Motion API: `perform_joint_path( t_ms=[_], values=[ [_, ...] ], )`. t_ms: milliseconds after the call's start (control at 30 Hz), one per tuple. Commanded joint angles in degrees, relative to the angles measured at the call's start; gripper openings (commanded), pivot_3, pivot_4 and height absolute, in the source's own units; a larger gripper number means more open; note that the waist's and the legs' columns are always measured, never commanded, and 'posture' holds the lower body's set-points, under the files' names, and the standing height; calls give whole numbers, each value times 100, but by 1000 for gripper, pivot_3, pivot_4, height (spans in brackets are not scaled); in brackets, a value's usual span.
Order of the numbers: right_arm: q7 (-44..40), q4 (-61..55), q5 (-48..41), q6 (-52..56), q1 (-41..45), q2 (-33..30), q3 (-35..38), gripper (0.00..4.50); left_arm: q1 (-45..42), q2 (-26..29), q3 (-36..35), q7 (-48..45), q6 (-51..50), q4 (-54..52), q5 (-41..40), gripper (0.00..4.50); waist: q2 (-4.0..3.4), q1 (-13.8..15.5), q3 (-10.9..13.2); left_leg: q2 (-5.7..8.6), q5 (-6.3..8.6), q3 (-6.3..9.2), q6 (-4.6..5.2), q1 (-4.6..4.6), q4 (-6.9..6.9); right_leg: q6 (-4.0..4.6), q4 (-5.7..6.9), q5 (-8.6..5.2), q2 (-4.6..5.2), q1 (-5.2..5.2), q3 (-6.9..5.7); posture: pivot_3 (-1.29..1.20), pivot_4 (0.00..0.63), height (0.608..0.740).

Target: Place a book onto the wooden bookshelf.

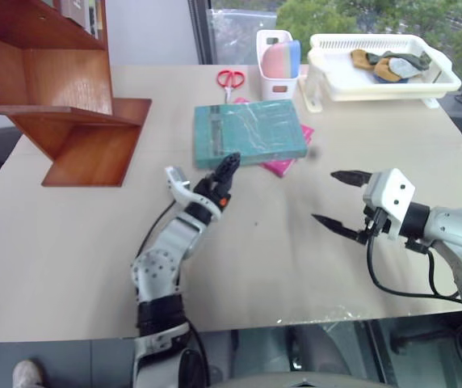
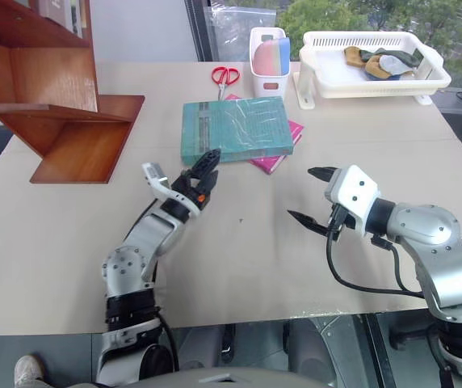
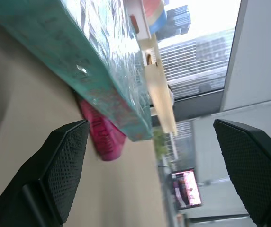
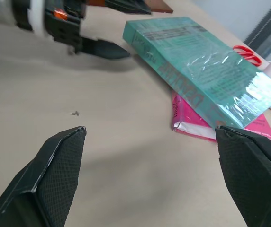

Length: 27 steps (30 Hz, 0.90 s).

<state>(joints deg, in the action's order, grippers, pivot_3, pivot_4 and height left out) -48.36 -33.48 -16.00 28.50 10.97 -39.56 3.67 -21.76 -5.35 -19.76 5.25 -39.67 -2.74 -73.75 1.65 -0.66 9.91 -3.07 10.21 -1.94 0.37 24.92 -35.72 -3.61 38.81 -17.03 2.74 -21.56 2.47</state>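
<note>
Book (image 1: 249,133) lies flat on the worktop (image 1: 94,242) just ahead of the open, empty left pincer (image 1: 203,179); open right pincer (image 1: 338,198) waits beside. Approach step; next, close on its near edge.

The book (image 1: 249,133) lies flat on the surface (image 1: 69,242), just ahead of the left tool (image 1: 224,174) and on top of a smaller book (image 1: 283,164). The right tool (image 1: 340,202) sits to the book's right and nearer the robot. The bookshelf (image 1: 69,105) stands left of the left tool. Behind the book lie scissors (image 1: 231,79), a cup (image 1: 277,65) and a basket (image 1: 380,85).
</note>
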Motion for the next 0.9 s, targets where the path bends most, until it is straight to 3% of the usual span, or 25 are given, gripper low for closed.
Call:
perform_joint_path(
  t_ms=[33, 300, 600, 900],
  values=[
    [194, -335, -102, 107, -25, -110, 288, 4472, -213, -333, 22, 8, 329, 211, -23, 4500, 1, 6, 1, 0, 0, 1, 0, 1, 0, 0, -1, 0, 0, -1, -1, 0, 150, 740],
    [389, -478, -375, 230, -51, -124, 467, 4472, -807, -1224, 85, 2, 1679, 1266, 520, 4500, 2, 26, -1, 4, 0, 7, 0, 7, -2, -1, -8, 0, 0, 1, -6, 0, 150, 740],
    [614, -432, -466, 133, -42, -86, 395, 4472, -1498, -1265, 199, -112, 2734, 2208, 284, 4500, -10, 45, -17, 5, 0, 17, 0, -17, -5, -1, -21, -1, 0, 34, -18, 0, 150, 740],
    [855, -467, -433, 147, 97, -42, 268, 4472, -2575, -811, 88, -441, 3354, 3431, -52, 4500, -45, 41, -53, 4, 0, 29, 1, -25, -32, -3, -25, 1, -2, 56, -26, 0, 150, 740]
  ],
)
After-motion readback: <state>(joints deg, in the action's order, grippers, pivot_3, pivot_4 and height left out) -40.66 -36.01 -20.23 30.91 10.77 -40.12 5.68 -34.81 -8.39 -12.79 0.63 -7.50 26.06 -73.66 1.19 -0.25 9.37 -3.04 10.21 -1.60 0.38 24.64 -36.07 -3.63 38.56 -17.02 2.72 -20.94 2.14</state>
